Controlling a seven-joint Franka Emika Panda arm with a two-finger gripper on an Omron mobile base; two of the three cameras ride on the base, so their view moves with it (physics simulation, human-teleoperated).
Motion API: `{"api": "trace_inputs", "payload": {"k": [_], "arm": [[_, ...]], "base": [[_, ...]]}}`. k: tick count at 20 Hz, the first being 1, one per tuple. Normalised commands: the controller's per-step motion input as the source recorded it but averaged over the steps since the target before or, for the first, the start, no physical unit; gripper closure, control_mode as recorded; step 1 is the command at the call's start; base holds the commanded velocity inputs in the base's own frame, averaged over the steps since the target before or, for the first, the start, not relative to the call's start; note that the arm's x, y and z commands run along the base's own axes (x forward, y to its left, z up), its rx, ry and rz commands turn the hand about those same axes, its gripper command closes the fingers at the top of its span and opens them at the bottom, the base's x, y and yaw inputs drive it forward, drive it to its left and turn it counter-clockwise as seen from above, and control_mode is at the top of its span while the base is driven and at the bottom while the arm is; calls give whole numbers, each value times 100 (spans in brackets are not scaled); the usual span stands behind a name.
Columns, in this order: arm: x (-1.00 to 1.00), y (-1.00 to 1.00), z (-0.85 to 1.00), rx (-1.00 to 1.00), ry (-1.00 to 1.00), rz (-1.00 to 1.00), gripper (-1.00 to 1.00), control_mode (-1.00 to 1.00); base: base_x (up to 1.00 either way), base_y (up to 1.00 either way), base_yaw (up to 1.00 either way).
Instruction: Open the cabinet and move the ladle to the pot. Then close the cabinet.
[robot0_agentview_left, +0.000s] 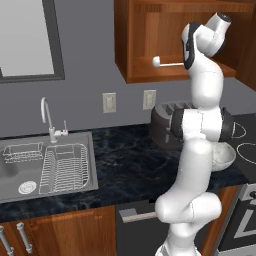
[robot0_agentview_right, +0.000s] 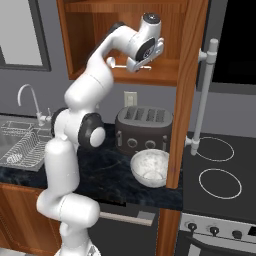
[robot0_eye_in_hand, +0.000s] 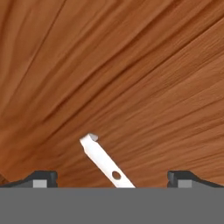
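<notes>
The cabinet (robot0_agentview_left: 150, 30) stands open, its door (robot0_agentview_right: 182, 100) swung out edge-on with the long silver handle (robot0_agentview_right: 205, 95) facing the stove. On its bottom shelf lies the ladle (robot0_agentview_left: 167, 63), rounded whitish end to the left (robot0_agentview_right: 111, 61). My gripper (robot0_agentview_right: 137, 66) reaches into the cabinet just above the ladle's handle. In the hand view the gripper (robot0_eye_in_hand: 112, 178) is open, and the pale handle end with a hole (robot0_eye_in_hand: 103, 161) lies between the two fingertips (robot0_eye_in_hand: 41, 178), untouched. The pot is out of view.
A dark toaster (robot0_agentview_right: 144, 127) sits on the black counter under the cabinet, with a white speckled bowl (robot0_agentview_right: 150, 167) in front of it. The stove (robot0_agentview_right: 220, 170) is to the right, behind the open door. The sink (robot0_agentview_left: 45, 165) with a dish rack is at left.
</notes>
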Motion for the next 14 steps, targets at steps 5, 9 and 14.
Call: {"api": "trace_inputs", "payload": {"k": [5, 9, 14], "arm": [[26, 0, -22, 3, 3, 5, -100, -100], [17, 0, -38, 13, 0, 10, -100, -100], [18, 0, -41, 16, 0, 10, -100, -100]], "base": [[0, 0, 0], [0, 0, 0], [0, 0, 0]]}}
